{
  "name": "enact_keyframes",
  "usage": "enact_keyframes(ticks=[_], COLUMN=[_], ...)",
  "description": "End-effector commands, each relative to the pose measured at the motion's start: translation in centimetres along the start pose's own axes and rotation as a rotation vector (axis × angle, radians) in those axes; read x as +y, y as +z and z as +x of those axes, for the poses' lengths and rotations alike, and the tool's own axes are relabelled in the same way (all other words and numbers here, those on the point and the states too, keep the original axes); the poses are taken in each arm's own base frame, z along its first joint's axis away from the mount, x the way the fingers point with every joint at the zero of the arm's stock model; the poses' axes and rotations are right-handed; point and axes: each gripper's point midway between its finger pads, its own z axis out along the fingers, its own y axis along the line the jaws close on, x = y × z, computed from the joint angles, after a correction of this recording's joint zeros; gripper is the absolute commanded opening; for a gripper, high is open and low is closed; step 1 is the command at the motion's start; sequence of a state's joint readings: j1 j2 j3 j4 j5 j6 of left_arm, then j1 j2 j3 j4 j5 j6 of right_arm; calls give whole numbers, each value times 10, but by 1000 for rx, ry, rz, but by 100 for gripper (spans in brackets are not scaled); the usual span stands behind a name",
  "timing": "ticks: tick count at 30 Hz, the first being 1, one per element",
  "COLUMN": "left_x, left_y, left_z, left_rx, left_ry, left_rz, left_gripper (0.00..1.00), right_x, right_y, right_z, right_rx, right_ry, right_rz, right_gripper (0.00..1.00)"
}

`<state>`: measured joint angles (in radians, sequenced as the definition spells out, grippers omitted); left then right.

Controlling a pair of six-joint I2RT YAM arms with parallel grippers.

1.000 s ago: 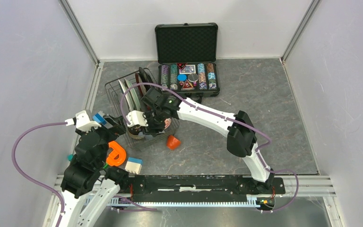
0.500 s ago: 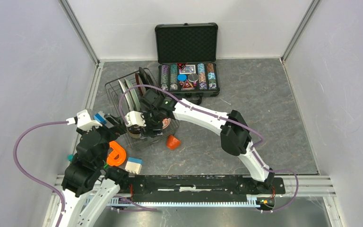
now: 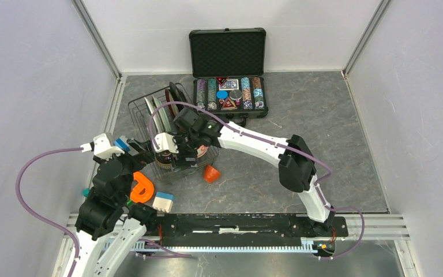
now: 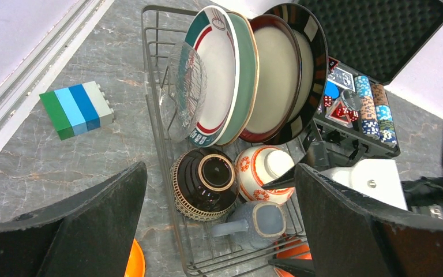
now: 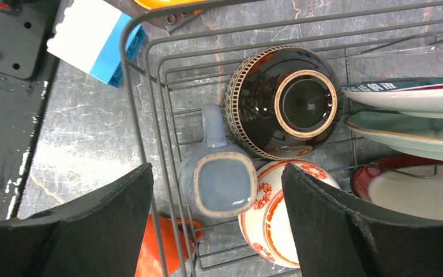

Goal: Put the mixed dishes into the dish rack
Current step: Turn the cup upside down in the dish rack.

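The dish rack on the tabletop holds upright plates, an upturned dark bowl and a grey mug lying under the right claw, which is spread and empty; the left claw is spread too. The orange cup just outside looks light and rigid: pinch its rim.

Grey marbled tabletop; pale lavender walls (aluminium corner posts); even light.
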<state>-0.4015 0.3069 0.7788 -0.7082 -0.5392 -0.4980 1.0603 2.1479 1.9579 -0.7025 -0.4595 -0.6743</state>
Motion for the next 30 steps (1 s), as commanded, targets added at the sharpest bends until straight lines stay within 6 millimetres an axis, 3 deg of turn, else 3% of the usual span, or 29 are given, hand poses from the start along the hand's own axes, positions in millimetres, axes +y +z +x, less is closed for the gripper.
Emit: enact_keyframes(ticks=[1, 7, 14, 22, 30], left_x=[-8, -9, -14, -15, -13], left_y=[0, -1, -1, 1, 2], left_z=[-6, -3, 1, 3, 5], left_rx=[-9, 5, 22, 33, 33], left_ry=[-7, -8, -28, -24, -17], left_rz=[30, 43, 63, 60, 52], left_gripper=[100, 100, 100, 100, 100], right_x=[-1, 1, 11, -10, -10], right_y=[-35, -47, -27, 2, 23], right_z=[-45, -48, -29, -27, -9], right_rx=[-138, -201, -192, -208, -143], right_ry=[-21, 19, 125, 219, 226], right_rz=[73, 145, 109, 163, 130], right_gripper=[86, 83, 84, 86, 84])
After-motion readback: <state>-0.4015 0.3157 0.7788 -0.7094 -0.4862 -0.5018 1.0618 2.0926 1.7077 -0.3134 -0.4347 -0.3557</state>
